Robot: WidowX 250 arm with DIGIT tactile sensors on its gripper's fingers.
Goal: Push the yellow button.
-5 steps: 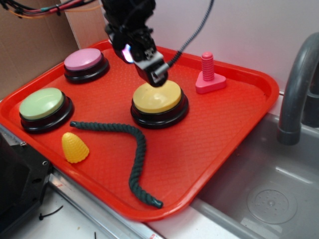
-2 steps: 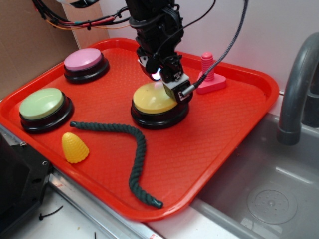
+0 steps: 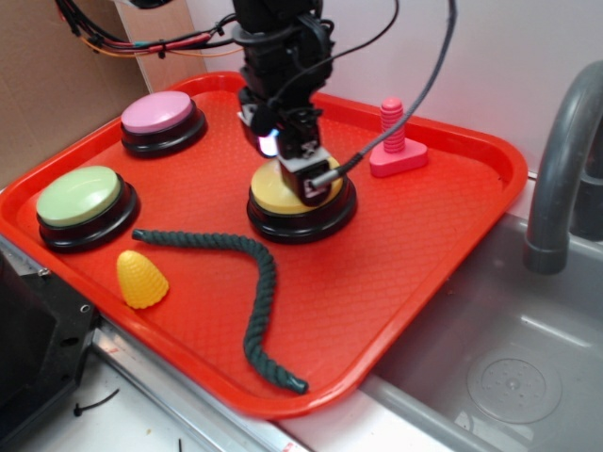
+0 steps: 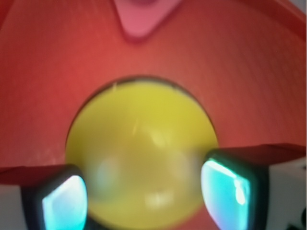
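Pointing straight down, my gripper (image 3: 308,184) is on the top of the yellow button (image 3: 283,196), and in the exterior view its tip seems to touch the yellow cap a little right of the cap's middle. In the wrist view my two fingertips (image 4: 64,203) stand at the lower left and lower right corners, with the yellow cap (image 4: 141,153) filling the space between them, so the jaws are fully open and they hold nothing. The yellow button sits on its black base near the middle of the red tray (image 3: 424,264). Behind the yellow button and to its right stands the pink bolt-shaped toy (image 3: 396,146), apart from it; the wrist view shows only the blurred base of this toy (image 4: 144,19) at the top edge. To the left of the yellow button and further back is the pink button (image 3: 158,115), and to the left and nearer to the front is the green button (image 3: 80,200), both well apart from it. Just in front of the yellow button lies the dark green rope (image 3: 245,282), which curves toward the front edge of the tray. The small yellow corn cone (image 3: 139,278) is to the front left of the yellow button, near the left end of the rope. To the right of the tray there is a grey sink (image 3: 509,377) with a grey faucet (image 3: 561,160).
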